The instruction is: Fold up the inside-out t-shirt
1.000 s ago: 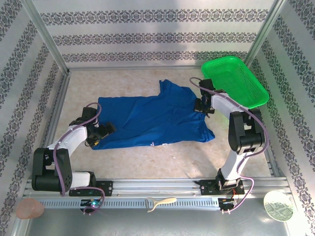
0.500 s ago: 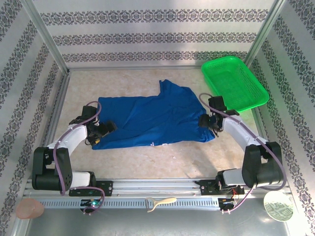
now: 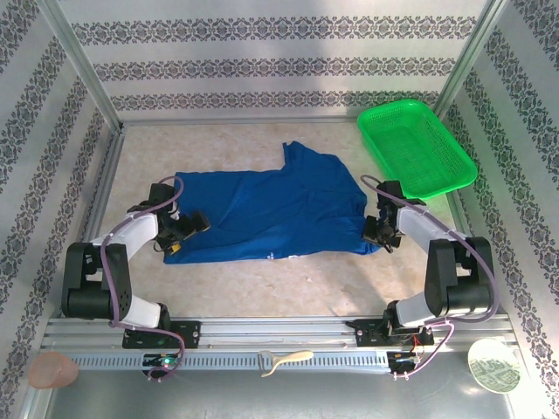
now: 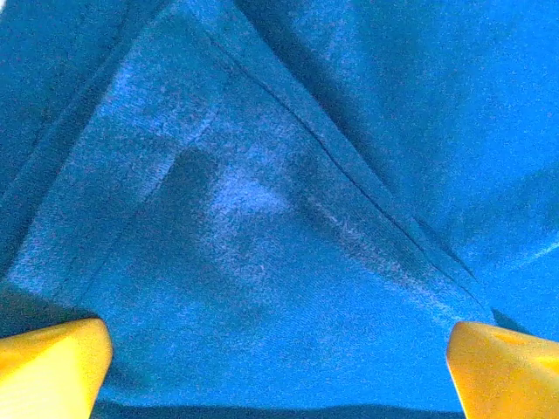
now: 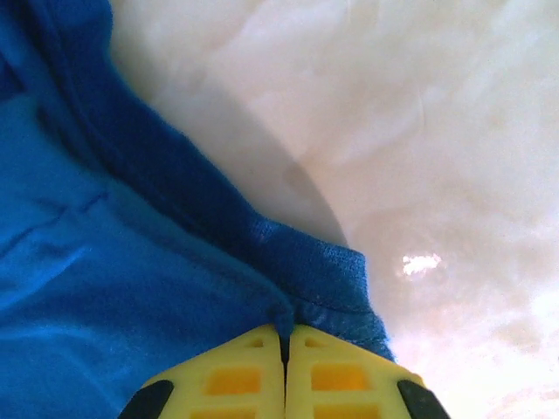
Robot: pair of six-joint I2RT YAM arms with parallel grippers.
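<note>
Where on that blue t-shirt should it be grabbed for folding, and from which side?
At a hemmed corner, coming down from above. The t-shirt lies flat on the table, so only its thin edges offer something to pinch. The right end effector is shut on the near right corner; the left end effector hangs open over the left end.

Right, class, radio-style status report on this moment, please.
Left claw open over t-shirt. Right claw shut on its near-right corner. T-shirt spread out, unfolded. Green basket apart.

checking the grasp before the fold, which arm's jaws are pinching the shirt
The right gripper: its jaws are shut on the t-shirt hem, while the left gripper has jaws wide open.
</note>
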